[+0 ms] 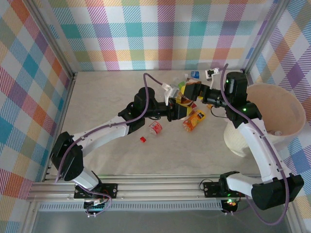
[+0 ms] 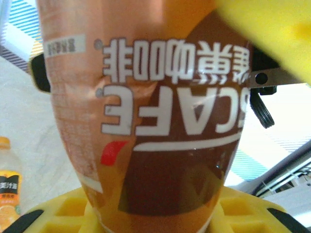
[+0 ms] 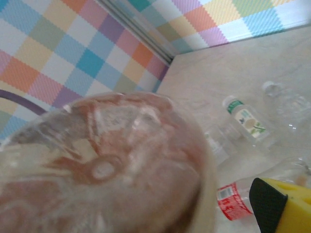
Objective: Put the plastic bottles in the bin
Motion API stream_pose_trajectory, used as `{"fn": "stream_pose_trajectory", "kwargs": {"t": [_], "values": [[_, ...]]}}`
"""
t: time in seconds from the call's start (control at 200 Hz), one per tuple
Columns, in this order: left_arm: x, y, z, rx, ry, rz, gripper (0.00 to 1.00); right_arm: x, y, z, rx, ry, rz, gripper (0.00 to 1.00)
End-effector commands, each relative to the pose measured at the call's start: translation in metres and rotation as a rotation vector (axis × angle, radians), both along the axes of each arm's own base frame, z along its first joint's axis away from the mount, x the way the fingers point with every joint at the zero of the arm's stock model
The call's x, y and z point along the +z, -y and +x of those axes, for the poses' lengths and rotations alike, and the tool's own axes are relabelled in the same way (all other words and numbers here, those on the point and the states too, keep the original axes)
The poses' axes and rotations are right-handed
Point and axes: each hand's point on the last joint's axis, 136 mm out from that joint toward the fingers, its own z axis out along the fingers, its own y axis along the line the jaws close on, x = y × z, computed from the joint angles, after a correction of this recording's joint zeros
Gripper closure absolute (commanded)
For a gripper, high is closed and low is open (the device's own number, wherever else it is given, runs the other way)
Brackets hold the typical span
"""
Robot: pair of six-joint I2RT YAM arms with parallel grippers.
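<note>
Brown coffee bottle (image 2: 160, 121), gripped by our left hand (image 1: 181, 104), could drop if released before our open right hand (image 1: 192, 91) closes.

Bare tabletop (image 1: 104, 94) left of bottles (image 1: 195, 119)

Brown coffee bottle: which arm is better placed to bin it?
Right, probably. The bin stands beside the right arm, and the open right hand is at the base of the brown bottle. The left hand grips it but sits farther from the bin.
</note>
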Motion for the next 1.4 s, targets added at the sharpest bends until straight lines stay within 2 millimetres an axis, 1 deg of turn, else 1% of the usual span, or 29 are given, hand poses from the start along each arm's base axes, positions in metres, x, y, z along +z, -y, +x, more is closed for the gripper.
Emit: {"fn": "stream_pose_trajectory", "kwargs": {"t": [0.0, 0.09, 0.285, 0.35, 0.595, 0.685, 0.725, 0.765, 0.83, 0.865, 0.935, 0.99, 1.03, 1.125, 1.29, 1.34, 1.394], "values": [[0.031, 0.004, -0.007, -0.065, 0.06, -0.087, 0.63, 0.021, -0.009, -0.007, 0.076, 0.024, 0.075, 0.04], [0.032, 0.005, -0.007, -0.069, 0.057, -0.09, 0.63, 0.026, -0.01, -0.009, 0.083, 0.03, 0.087, 0.1], [0.03, 0.005, -0.004, -0.054, 0.048, -0.084, 0.62, 0.025, -0.007, -0.01, 0.072, 0.063, 0.065, 0.32], [0.028, 0.006, -0.003, -0.052, 0.046, -0.081, 0.62, 0.023, -0.006, -0.009, 0.059, 0.062, 0.057, 0.38], [0.023, 0.008, 0.005, -0.021, 0.032, -0.066, 0.59, 0.02, -0.002, -0.003, 0.024, 0.075, 0.033, 0.49], [0.02, 0.009, 0.008, -0.009, 0.024, -0.057, 0.58, 0.018, 0.001, 0.0, -0.003, 0.072, 0.017, 0.51], [0.02, 0.009, 0.009, -0.004, 0.023, -0.055, 0.56, 0.017, 0.003, 0.001, -0.017, 0.073, 0.01, 0.52], [0.019, 0.009, 0.011, 0.006, 0.019, -0.049, 0.52, 0.016, 0.005, 0.002, -0.032, 0.077, -0.001, 0.53], [0.015, 0.007, 0.016, 0.038, 0.002, -0.029, 0.36, 0.016, 0.011, 0.005, -0.072, 0.094, -0.03, 0.53], [0.014, 0.006, 0.019, 0.063, -0.004, -0.018, 0.26, 0.016, 0.017, 0.007, -0.104, 0.11, -0.056, 0.54], [0.009, 0.002, 0.025, 0.105, -0.011, -0.002, 0.12, 0.018, 0.032, 0.013, -0.185, 0.151, -0.124, 0.54], [0.008, -0.001, 0.028, 0.131, -0.007, 0.0, 0.05, 0.021, 0.047, 0.017, -0.259, 0.189, -0.192, 0.55], [0.007, -0.004, 0.03, 0.156, -0.006, 0.002, 0.01, 0.025, 0.059, 0.02, -0.315, 0.223, -0.249, 0.55], [0.005, -0.011, 0.038, 0.224, -0.001, 0.008, 0.0, 0.042, 0.086, 0.022, -0.435, 0.322, -0.369, 0.55], [-0.007, -0.027, 0.057, 0.375, -0.02, 0.044, 0.0, 0.087, 0.131, 0.016, -0.648, 0.517, -0.524, 0.57], [-0.01, -0.031, 0.063, 0.419, -0.03, 0.053, 0.0, 0.101, 0.147, 0.014, -0.732, 0.572, -0.576, 0.59], [-0.014, -0.036, 0.069, 0.462, -0.039, 0.059, 0.0, 0.112, 0.168, 0.013, -0.833, 0.613, -0.661, 0.59]]}}
